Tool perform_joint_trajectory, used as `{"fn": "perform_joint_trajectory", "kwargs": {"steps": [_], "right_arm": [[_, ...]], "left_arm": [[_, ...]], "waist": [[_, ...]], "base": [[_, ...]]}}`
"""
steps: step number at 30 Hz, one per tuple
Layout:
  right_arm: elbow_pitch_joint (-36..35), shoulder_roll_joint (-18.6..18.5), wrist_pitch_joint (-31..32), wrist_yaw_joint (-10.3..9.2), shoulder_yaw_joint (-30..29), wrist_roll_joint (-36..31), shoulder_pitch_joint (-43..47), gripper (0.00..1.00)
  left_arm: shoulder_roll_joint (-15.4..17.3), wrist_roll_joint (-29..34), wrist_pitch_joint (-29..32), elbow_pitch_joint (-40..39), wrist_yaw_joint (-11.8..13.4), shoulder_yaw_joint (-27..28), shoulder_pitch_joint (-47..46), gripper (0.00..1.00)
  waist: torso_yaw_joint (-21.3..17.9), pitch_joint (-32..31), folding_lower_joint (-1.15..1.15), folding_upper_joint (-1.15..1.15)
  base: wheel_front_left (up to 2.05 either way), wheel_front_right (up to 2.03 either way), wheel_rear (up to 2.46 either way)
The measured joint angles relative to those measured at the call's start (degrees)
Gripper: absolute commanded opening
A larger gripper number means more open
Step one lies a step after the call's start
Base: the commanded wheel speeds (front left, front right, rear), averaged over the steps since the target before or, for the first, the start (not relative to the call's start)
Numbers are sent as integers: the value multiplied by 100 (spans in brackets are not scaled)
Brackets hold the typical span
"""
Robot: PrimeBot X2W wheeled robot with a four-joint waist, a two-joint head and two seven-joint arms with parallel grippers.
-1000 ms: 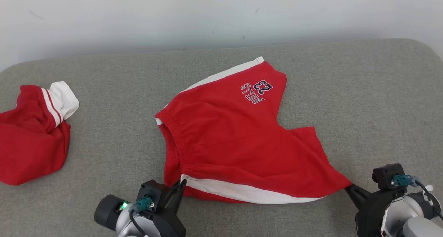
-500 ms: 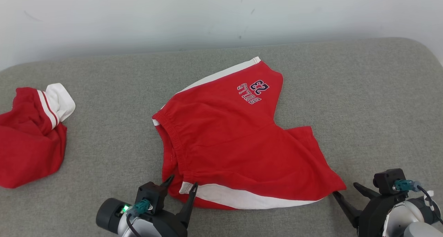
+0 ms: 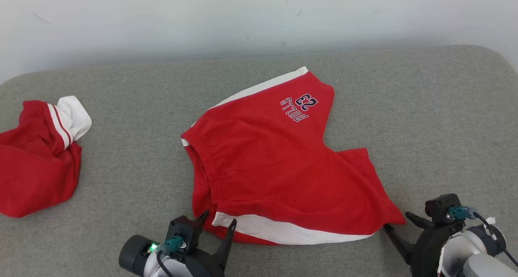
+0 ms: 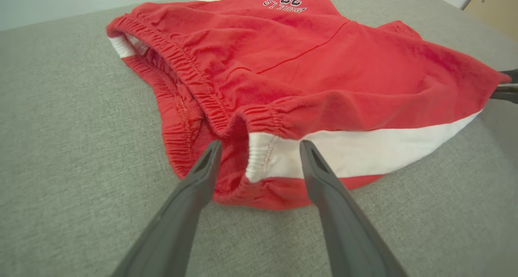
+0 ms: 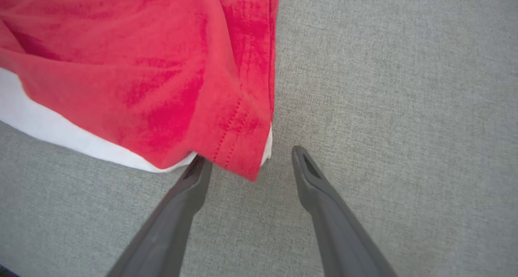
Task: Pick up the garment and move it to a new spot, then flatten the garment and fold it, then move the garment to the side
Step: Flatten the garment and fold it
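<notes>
Left gripper (image 3: 219, 217), right gripper (image 3: 395, 220): both spread, empty, lower frame, at lower edge of red white-striped cotton shorts (image 3: 275, 163). Flatten bunched waistband (image 4: 190, 79) before folding.

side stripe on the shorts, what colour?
White stripe on red shorts; clearest in the left wrist view.

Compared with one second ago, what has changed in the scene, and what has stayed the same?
The left gripper opened and released the waistband corner of the red shorts; the right gripper opened and released the leg hem corner. Both shifted slightly. The shorts stayed spread on the grey cushion, and the other red garment at the left did not move.
</notes>
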Motion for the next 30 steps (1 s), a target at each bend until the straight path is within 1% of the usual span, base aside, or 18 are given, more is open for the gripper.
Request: {"fn": "perform_joint_trajectory", "kwargs": {"steps": [1, 2, 3, 4, 6, 12, 18, 21, 25, 27, 28, 30], "right_arm": [[13, 13, 0, 1, 1, 0, -12, 45], [32, 25, 0, 3, 11, -4, -18, 5], [54, 29, 1, 29, 31, -24, -21, 0], [80, 36, 0, 44, 48, -34, -27, 0], [156, 44, 1, 46, 93, -60, -82, 0], [216, 42, -58, 96, 71, -94, -111, 0], [186, -9, -216, 148, -156, 37, -110, 0], [140, -125, -244, 234, -232, 111, -110, 0], [33, -126, -186, 367, -247, 282, -114, 0], [-19, -57, -66, 452, -244, 469, -191, 0], [-29, 0, 19, 487, -255, 582, -280, 0], [-44, 70, 290, 556, -219, 738, -605, 0]], "left_arm": [[-24, -9, 8, 42, 0, -4, -2, 100], [-32, -9, 26, 77, -13, -21, -2, 66], [-36, -21, 26, 102, -46, -19, -2, 29], [-43, -43, 27, 121, -47, -20, -4, 0], [-53, -49, 60, 192, -100, -40, -9, 0], [-63, -48, 57, 241, -94, -23, -15, 0], [46, -48, -83, 186, -41, 166, -24, 0], [133, -48, -112, 102, -40, 213, -35, 0], [80, -116, -135, 5, -60, 219, -62, 0], [46, -224, -134, -35, -174, 243, -129, 0], [18, -312, -127, -86, -269, 291, -179, 0], [-70, -720, -23, -135, -560, 434, -368, 0]], "waist": [[4, 2, 0, 0], [6, 5, 0, 0], [9, 8, 0, 0], [12, 12, 0, 0], [18, 21, 0, 0], [36, 42, 0, 0], [36, 34, 0, 0], [44, 25, 0, 0], [81, 42, 0, 0], [98, 82, 0, 0], [106, 107, 0, 0], [121, 175, 0, 0]], "base": [[0, 0, 0], [0, 0, 0], [0, 0, 0], [0, 0, 0], [0, 0, 0], [0, 0, 0], [0, 0, 0], [0, 0, 0], [0, 0, 0], [0, 0, 0], [0, 0, 0], [0, 0, 0]]}}
